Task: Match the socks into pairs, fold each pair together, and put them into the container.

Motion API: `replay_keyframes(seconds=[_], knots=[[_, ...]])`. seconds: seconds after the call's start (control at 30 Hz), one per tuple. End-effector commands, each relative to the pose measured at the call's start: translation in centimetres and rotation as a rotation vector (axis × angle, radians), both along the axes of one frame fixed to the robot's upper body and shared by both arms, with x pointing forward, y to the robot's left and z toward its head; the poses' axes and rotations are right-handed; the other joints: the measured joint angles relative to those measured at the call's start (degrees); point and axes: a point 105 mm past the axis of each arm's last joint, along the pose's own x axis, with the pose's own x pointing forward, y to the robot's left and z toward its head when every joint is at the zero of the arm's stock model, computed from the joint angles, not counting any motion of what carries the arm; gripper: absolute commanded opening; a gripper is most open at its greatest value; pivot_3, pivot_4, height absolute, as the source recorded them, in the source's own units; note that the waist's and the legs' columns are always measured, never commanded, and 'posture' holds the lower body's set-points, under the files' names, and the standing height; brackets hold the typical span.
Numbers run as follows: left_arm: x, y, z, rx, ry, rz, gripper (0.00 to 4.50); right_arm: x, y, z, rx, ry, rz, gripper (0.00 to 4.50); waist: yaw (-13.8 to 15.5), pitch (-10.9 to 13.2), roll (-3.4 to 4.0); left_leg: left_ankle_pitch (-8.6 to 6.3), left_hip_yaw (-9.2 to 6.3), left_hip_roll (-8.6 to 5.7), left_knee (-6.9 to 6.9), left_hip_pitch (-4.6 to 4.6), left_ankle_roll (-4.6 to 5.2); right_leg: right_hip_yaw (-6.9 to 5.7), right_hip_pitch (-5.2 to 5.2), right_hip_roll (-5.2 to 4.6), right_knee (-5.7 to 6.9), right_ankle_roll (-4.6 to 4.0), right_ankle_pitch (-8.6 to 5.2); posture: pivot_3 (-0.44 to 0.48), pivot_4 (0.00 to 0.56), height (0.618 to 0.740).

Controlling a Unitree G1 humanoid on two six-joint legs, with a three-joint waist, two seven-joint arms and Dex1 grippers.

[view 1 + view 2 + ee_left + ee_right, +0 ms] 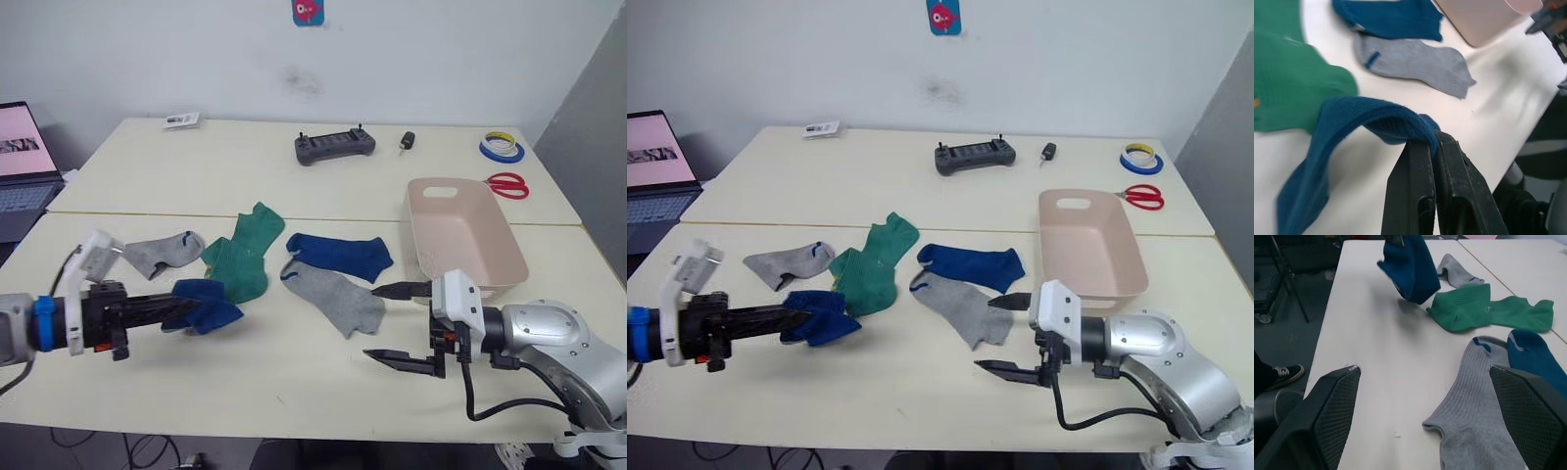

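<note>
Socks [338,299] spread on cream table [294,382].

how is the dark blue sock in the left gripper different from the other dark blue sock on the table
The held dark blue sock is pinched shut in the left gripper, draped and bunched; the other dark blue sock lies flat, untouched. The held one sits beside the green socks; the other lies next to the container. Both share one colour.

I see two cream tables [294,382] pushed together, the near one bearing a grey sock [162,252], green socks [245,252], a blue sock [343,255], another grey sock [335,297] and the pink tub [462,235], the far one a controller [335,147], tape rolls [502,148], scissors [507,184] and a card [182,119].
</note>
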Motion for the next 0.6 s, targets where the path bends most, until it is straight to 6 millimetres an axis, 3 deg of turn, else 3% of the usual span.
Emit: replay_keyframes(seconds=[0.03, 0.23, 0.33, 0.6], knots=[[-0.1, -2.6, -1.8, -0.043, 0.037, -0.074, 0.02, -0.6, 0.4, 0.6, 0.011, -0.025, 0.018, 4.5, -0.1, 0.0, 0.0, 0.0, 0.01, 0.0, 0.0, -0.04, 0.0, 0.01, -0.03, 0.0, 0.0, 0.0, 0.0, 0.0, 0.15, 0.74], [0.6, -4.8, -4.0, -0.068, 0.073, -0.102, 0.02, -0.7, 0.1, 0.6, 0.002, -0.026, -0.013, 4.5, -0.1, 0.0, -0.09, 0.0, -0.05, 0.04, 0.04, -0.2, 0.0, -0.01, -0.17, 0.04, 0.03, -0.01, 0.01, 0.0, 0.15, 0.74], [0.9, -5.8, -4.3, -0.095, 0.034, -0.131, 0.61, -0.8, 0.0, 0.4, -0.001, -0.024, -0.024, 4.5, -0.1, 0.0, -0.09, 0.01, -0.05, 0.01, 0.05, -0.18, 0.0, -0.01, -0.15, 0.04, 0.05, -0.01, 0.01, 0.0, 0.15, 0.74], [1.6, -6.3, -3.2, -0.158, -0.029, -0.136, 3.06, -0.9, 0.0, -0.1, -0.021, -0.033, -0.042, 4.5, -0.1, 0.0, -0.1, 0.01, -0.07, 0.01, 0.07, -0.18, -0.01, -0.03, -0.12, 0.04, 0.05, -0.01, 0.01, 0.0, 0.15, 0.74]])
